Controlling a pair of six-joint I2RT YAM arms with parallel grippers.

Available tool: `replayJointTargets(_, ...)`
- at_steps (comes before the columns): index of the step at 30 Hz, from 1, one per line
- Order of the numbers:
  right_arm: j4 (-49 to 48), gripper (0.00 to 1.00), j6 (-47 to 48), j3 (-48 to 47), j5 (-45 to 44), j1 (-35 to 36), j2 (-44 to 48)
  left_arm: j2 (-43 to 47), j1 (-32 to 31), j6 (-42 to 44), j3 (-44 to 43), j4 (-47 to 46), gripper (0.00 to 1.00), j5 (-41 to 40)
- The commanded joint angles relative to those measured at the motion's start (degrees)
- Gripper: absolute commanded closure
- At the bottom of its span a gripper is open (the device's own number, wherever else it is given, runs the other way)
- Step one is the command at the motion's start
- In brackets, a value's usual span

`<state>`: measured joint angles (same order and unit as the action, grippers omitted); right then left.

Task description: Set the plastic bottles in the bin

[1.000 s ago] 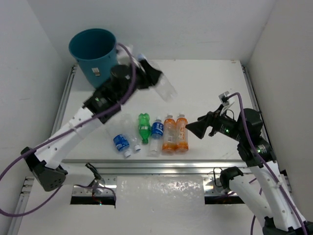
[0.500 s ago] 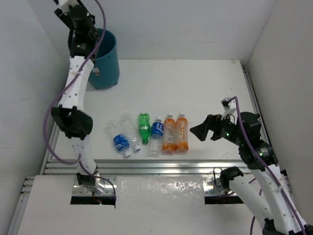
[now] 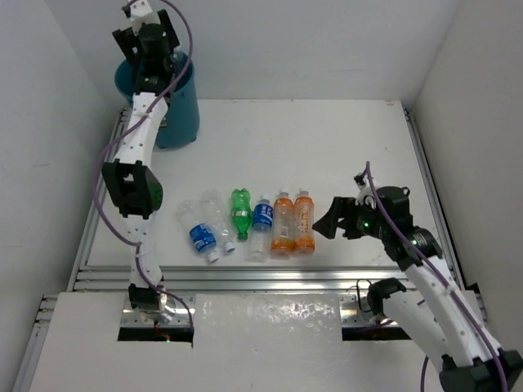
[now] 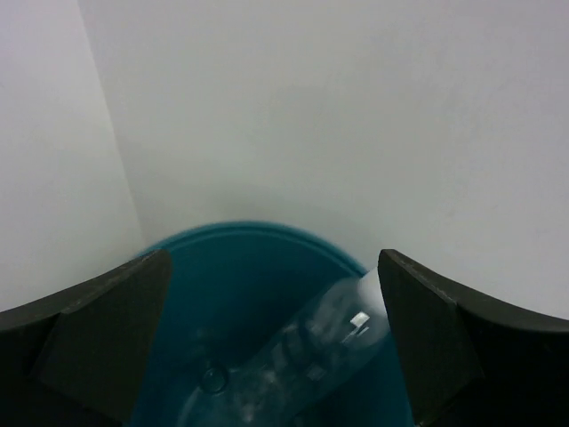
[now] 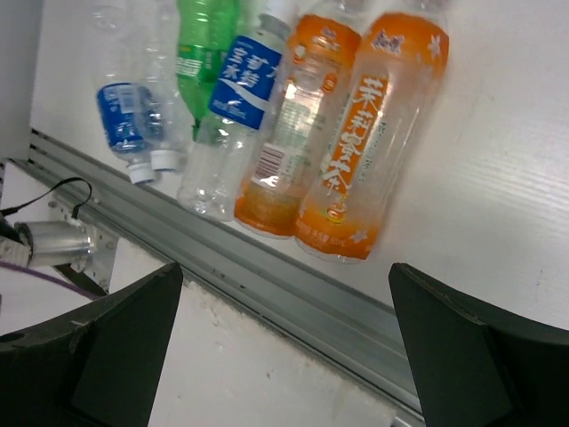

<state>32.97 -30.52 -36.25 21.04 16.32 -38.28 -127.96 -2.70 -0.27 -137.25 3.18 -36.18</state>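
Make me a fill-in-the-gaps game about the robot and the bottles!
The left pincer over the bin is ___.
The bottle in the bin is ___, not coloured.
On the table lie ___ orange bottles.
The right pincer holds ___.
Missing: open; clear; two; nothing.

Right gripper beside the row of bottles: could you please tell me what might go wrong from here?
1. The right gripper is open beside the outer orange bottle, which touches its orange neighbour; closing may nudge both.
2. The row lies close to the aluminium rail, so a pushed bottle might roll against it.
3. Under the open left gripper, the clear bottle looks blurred inside the bin; it may bounce.
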Motion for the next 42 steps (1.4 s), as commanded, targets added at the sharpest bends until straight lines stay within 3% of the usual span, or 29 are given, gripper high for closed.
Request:
replayJointTargets(1,-7.12,0.01,-4.18,0.83,-1.6,0.3,-9.3,14.47,-2.12,-4.19,-2.33,1.02,0.0,2.52)
replayJointTargets(4,-8.44,0.02,-5.95,-3.89,-7.49,1.43,-21.69,26.07,-7.13,-8.24,8.02,6.48,0.0,2.27)
replayJointTargets(5,-8.54,0.03,-6.39,-5.4,-8.98,1.87,-24.44,29.49,-8.36,-10.51,15.01,9.53,0.0,1.82)
replayJointTargets(8,-5.74,0.07,-6.92,-12.08,-18.29,6.0,-33.15,42.06,-10.66,-22.9,28.72,17.61,0.0,5.67)
replayJointTargets(9,-5.64,0.07,-7.27,-12.79,-20.66,7.66,-34.56,48.18,-11.01,-26.93,32.53,17.82,0.0,10.47)
replayJointTargets(10,-5.64,0.08,-7.36,-13.49,-20.86,8.37,-37.19,50.94,-11.45,-28.36,40.4,17.74,0.0,12.61)
replayJointTargets(13,-5.64,0.11,-7.88,-13.41,-23.14,10.4,-40.63,59.83,-12.59,-31.98,52.82,18.61,0.0,18.68)
replayJointTargets(19,-10.55,0.23,-8.41,-9.72,-21.21,11.28,-46.0,71.87,-13.03,-33.39,70.17,16.77,0.0,26.51)
replayJointTargets(27,-11.34,0.38,-7.71,-5.16,-25.17,10.23,-46.27,74.35,-13.12,-30.66,77.82,16.95,0.0,35.56)
replayJointTargets(31,-12.93,0.73,-5.44,-2.61,-23.68,10.05,-43.47,74.26,-13.82,-31.01,81.43,15.37,0.0,40.91)
replayJointTargets(33,-13.98,0.8,-3.85,-1.37,-21.31,10.05,-38.03,74.17,-14.87,-31.63,82.93,12.48,0.0,43.82)
replayJointTargets(35,-12.94,0.82,-2.35,-1.37,-21.91,10.05,-33.02,73.56,-16.98,-32.86,83.28,10.54,0.0,46.73)
replayJointTargets(37,-9.43,0.83,-0.95,-2.68,-23.57,9.96,-21.45,70.67,-22.4,-32.69,82.24,7.91,0.0,45.95)
replayJointTargets(38,-9.42,0.83,-0.51,-3.56,-23.59,10.05,-21.4,70.66,-24.09,-32.42,82.23,7.89,0.0,45.85)
replayJointTargets(42,-8.1,0.83,3.71,-7.95,-14.23,9.96,-8.33,64.44,-32.35,-31.63,81.0,-1.66,0.0,54.09)
